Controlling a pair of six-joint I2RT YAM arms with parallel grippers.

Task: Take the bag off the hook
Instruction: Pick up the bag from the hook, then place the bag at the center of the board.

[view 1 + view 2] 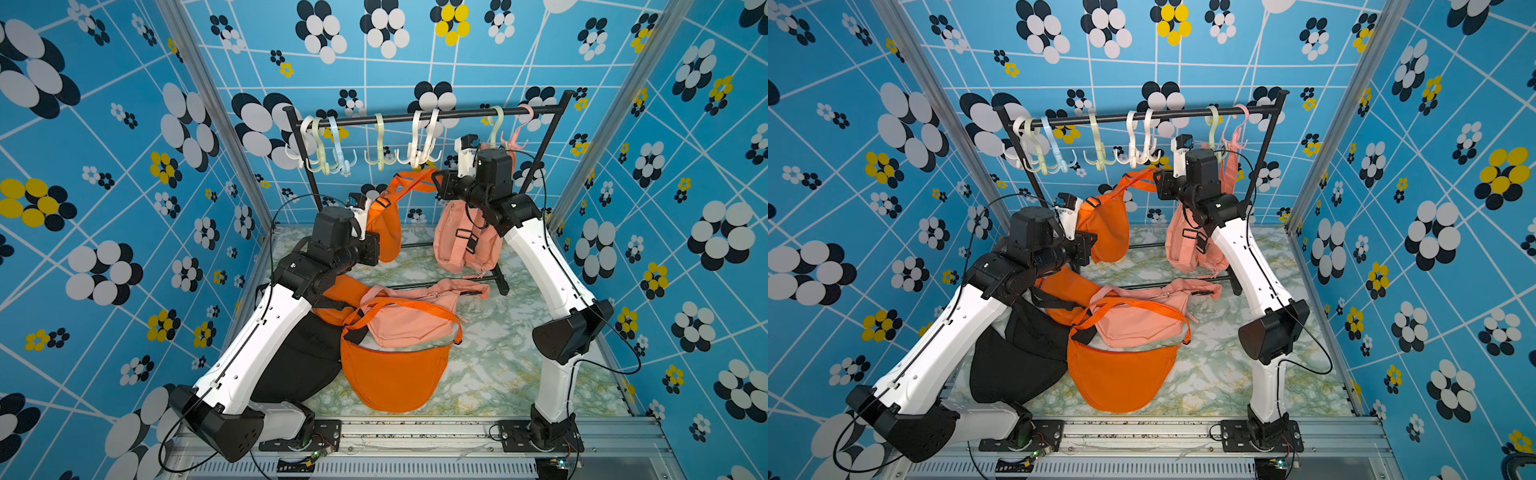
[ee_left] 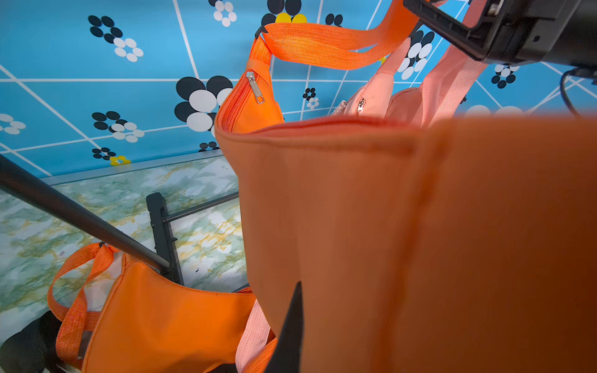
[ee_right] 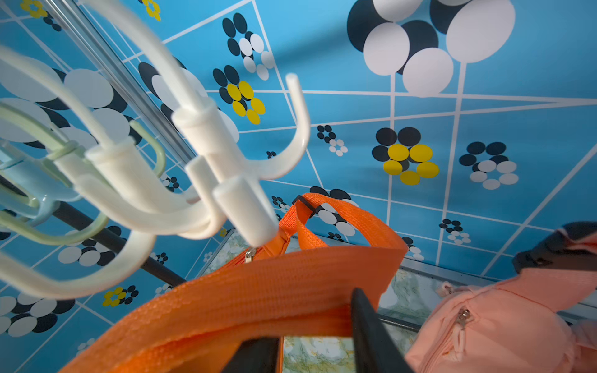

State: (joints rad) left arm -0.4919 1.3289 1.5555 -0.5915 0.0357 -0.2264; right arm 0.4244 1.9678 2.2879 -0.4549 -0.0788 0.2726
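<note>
the crescent-shaped orange bag (image 1: 384,232), zipped closed with its contents hidden, hangs slung in the air. its woven strap (image 3: 258,290) sits just below a cream plastic hook (image 3: 226,155); contact between them cannot be told. the left gripper (image 1: 365,214), on a low bent arm, pinches the smooth fabric body. the right gripper (image 3: 307,315), raised toward the black rail (image 1: 415,117), is pressed onto the ribbed strap.

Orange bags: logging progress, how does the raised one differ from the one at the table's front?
The raised orange bag hangs in the air; the front orange bag lies flat on the table. The raised bag's strap runs upward; the front bag's loops slack over a pink bag. Both are orange.
</note>
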